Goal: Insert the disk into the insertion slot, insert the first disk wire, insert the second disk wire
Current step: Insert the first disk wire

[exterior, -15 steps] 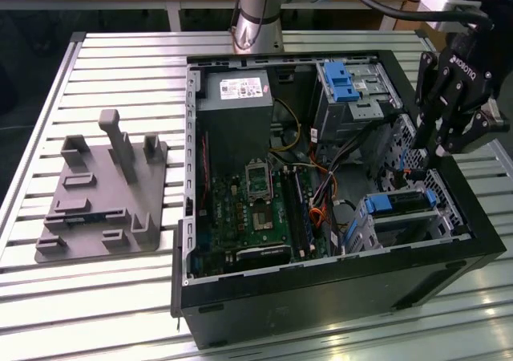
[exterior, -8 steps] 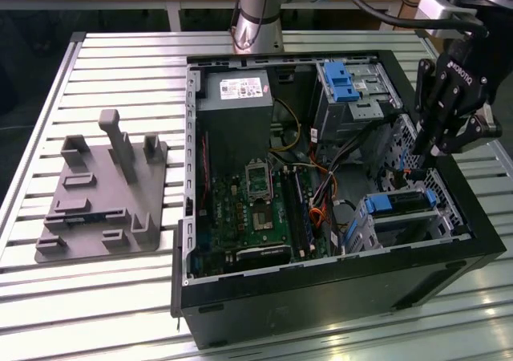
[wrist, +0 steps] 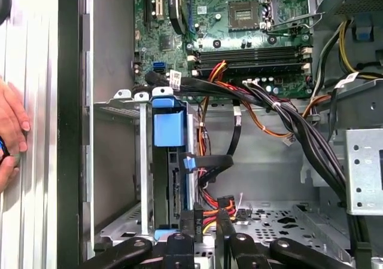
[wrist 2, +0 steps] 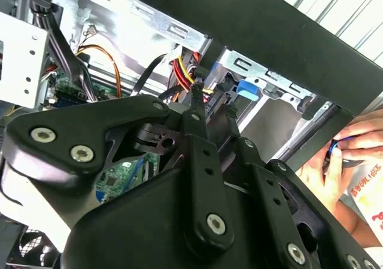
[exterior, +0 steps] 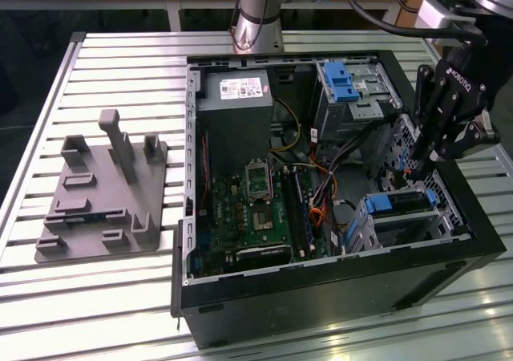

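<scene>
disk [wrist: 169, 128] sits seated in slot [wrist: 142, 173]: insertion judged done. gripper [wrist: 210, 227] just beside the disk's end, jaws closed on a wire plug [wrist: 198, 221]. cannot tell whether either wire is connected.

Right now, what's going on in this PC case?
The robot arm's claw is down inside the open black computer case, beside the grey perforated metal drive cage. The silver hard drive in its blue plastic carrier already sits in that cage. The claw is at the bundle of red, yellow and black wires next to it. A person's hand is just outside the case wall.
</scene>
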`<state>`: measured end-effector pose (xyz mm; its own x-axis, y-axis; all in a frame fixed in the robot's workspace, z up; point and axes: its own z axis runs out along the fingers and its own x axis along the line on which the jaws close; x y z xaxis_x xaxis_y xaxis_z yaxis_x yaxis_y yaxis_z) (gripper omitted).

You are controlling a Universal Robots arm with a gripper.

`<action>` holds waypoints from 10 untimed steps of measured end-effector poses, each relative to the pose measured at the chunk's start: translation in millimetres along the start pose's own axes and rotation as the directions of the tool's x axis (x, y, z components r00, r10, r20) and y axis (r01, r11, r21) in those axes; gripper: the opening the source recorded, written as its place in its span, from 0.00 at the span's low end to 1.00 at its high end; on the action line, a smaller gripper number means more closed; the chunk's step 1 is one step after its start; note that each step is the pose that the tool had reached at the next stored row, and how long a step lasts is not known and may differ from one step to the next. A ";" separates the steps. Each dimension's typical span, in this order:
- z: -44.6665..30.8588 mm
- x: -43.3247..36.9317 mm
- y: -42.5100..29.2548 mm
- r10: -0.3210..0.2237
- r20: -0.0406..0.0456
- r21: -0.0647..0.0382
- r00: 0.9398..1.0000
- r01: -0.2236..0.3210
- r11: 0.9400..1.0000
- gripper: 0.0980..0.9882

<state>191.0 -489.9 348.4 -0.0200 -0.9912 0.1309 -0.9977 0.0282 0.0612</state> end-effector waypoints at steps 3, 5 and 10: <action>3.2 1.4 -0.2 0.000 0.000 0.000 1.000 0.000 1.000 0.22; 4.5 2.3 -0.3 0.000 0.000 0.000 1.000 0.000 1.000 0.22; 7.2 2.8 -0.5 0.002 0.000 0.000 1.000 -0.002 1.000 0.22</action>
<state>190.9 -493.6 341.6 -0.0217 -0.9912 0.1309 -0.9977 0.0300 0.0611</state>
